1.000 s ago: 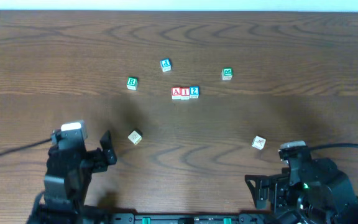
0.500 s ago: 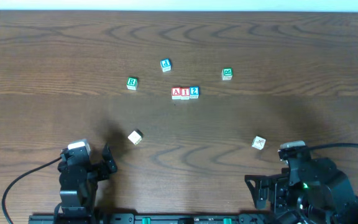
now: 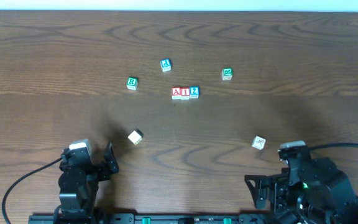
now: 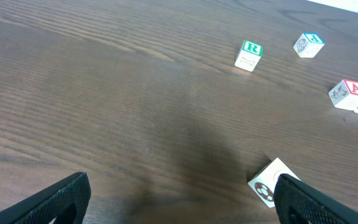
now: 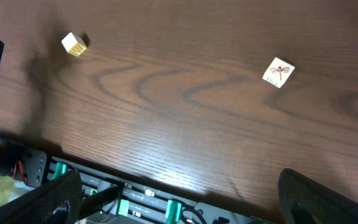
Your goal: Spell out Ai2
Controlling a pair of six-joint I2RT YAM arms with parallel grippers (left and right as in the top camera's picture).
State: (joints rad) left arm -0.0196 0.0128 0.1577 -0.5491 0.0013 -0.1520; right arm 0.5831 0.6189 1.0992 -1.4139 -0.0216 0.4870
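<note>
Three small wooden cubes stand side by side in a row at the table's middle: red "A" (image 3: 176, 93), red "I" (image 3: 185, 93), blue "2" (image 3: 194, 91). The "A" cube also shows at the right edge of the left wrist view (image 4: 347, 93). My left gripper (image 3: 107, 163) is open and empty at the front left, far from the row; its fingers (image 4: 61, 198) frame bare wood. My right gripper (image 3: 260, 190) is open and empty at the front right, over the table's front edge (image 5: 166, 186).
A green "R" cube (image 3: 132, 83) and a blue "d" cube (image 3: 165, 65) lie behind and left of the row. A green-marked cube (image 3: 227, 74) lies to its right. A football-picture cube (image 3: 135, 137) and a dragonfly cube (image 3: 258, 143) lie nearer the front.
My left arm has come down lower over the table and has settled there. The cubes and the right arm have not moved.
</note>
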